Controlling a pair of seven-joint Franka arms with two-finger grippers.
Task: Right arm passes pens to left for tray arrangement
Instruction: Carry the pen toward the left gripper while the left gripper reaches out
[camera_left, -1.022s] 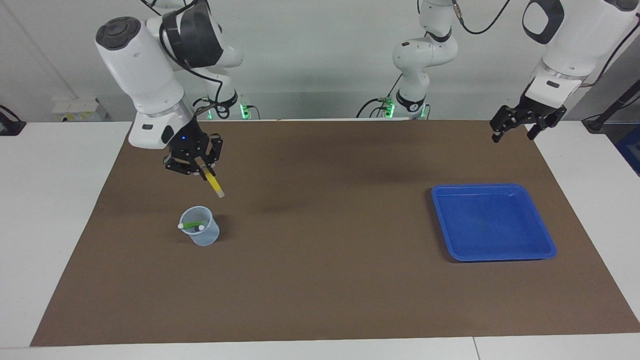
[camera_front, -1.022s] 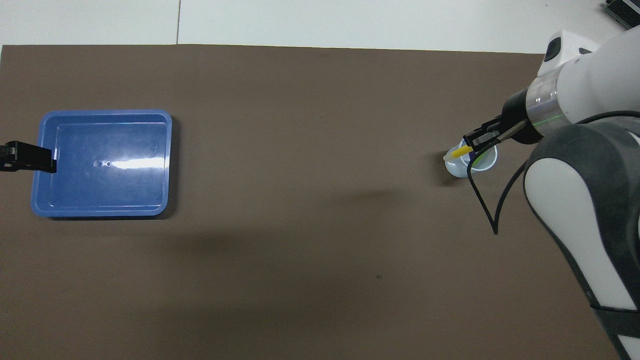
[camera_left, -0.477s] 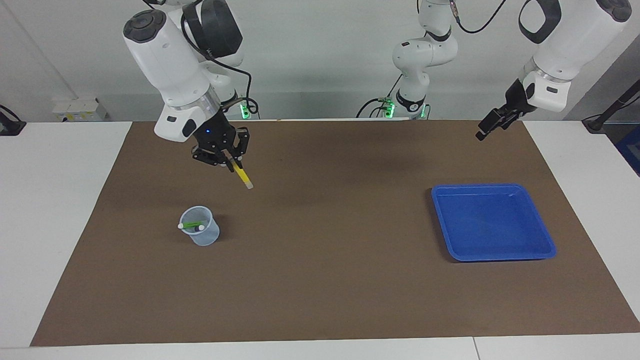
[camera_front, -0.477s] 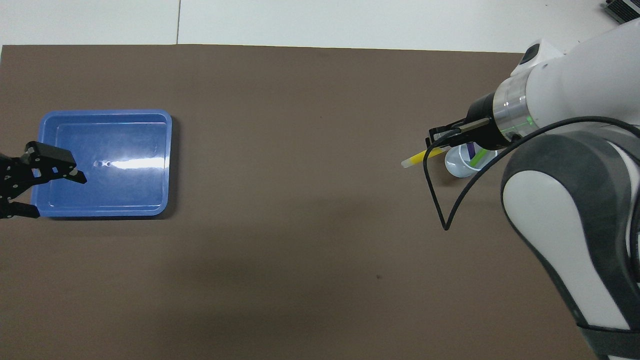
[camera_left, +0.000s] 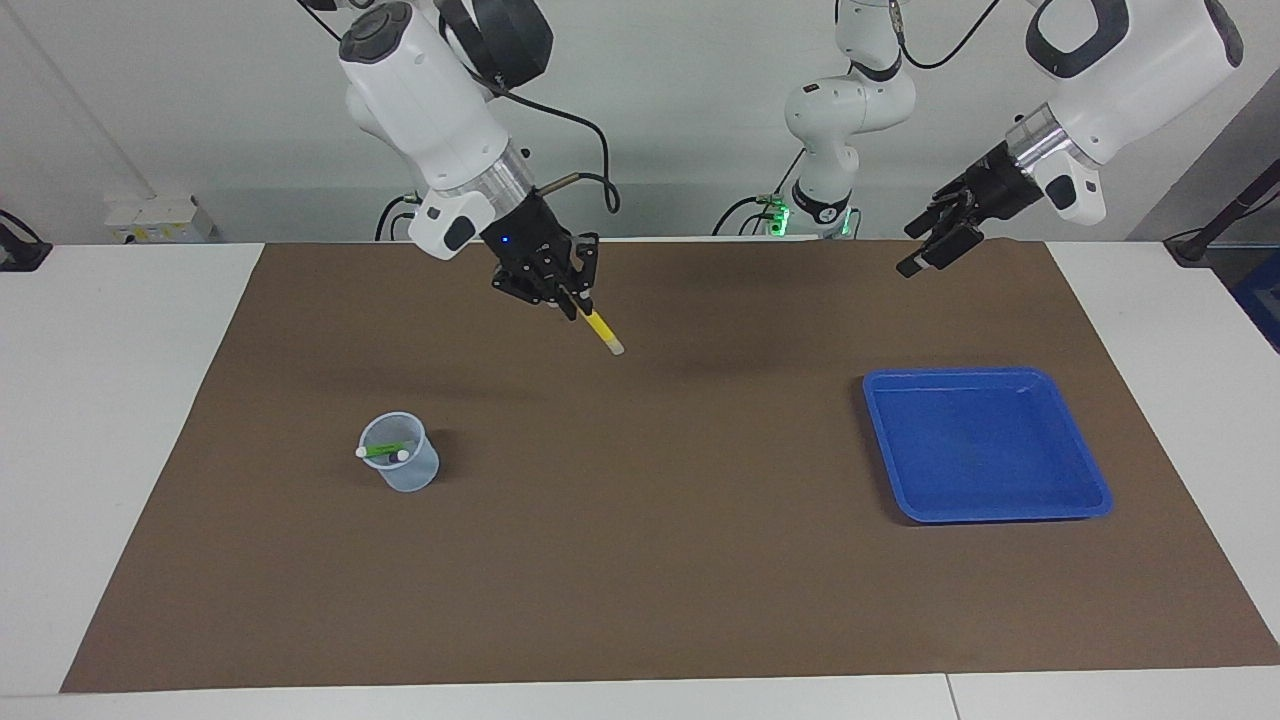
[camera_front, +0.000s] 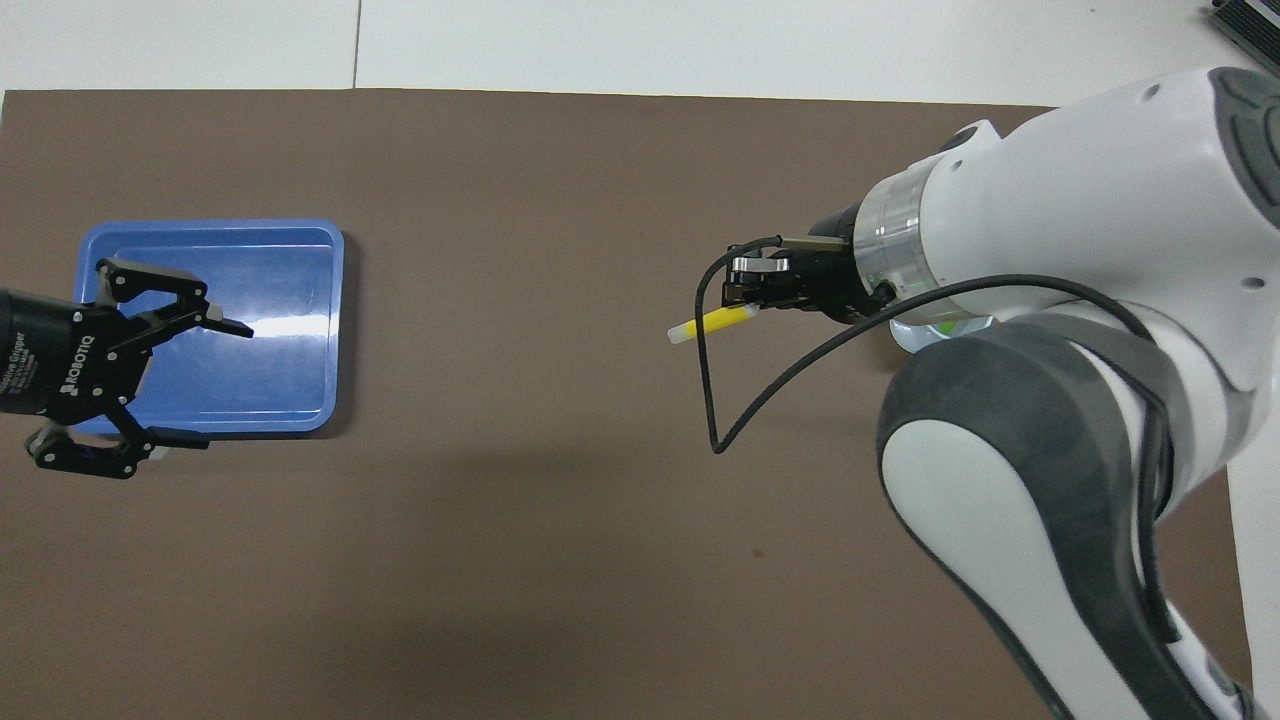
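My right gripper (camera_left: 572, 298) (camera_front: 748, 298) is in the air over the middle of the brown mat, shut on a yellow pen (camera_left: 603, 334) (camera_front: 706, 322). The pen's whitish tip slants down toward the left arm's end. A green pen (camera_left: 383, 450) leans in the small translucent cup (camera_left: 402, 468). In the overhead view the right arm hides most of the cup. My left gripper (camera_left: 928, 253) (camera_front: 222, 385) is open and holds nothing. It is raised and, seen from overhead, covers an edge of the blue tray (camera_left: 985, 445) (camera_front: 290, 290).
A brown mat (camera_left: 640, 560) covers the white table. A black cable (camera_front: 712, 430) hangs in a loop from the right wrist. The left arm's white base (camera_left: 848, 110) stands at the robots' end.
The right gripper has carried the yellow pen away from the cup toward the middle of the mat. The left gripper has turned and swung out from the table's end toward it.
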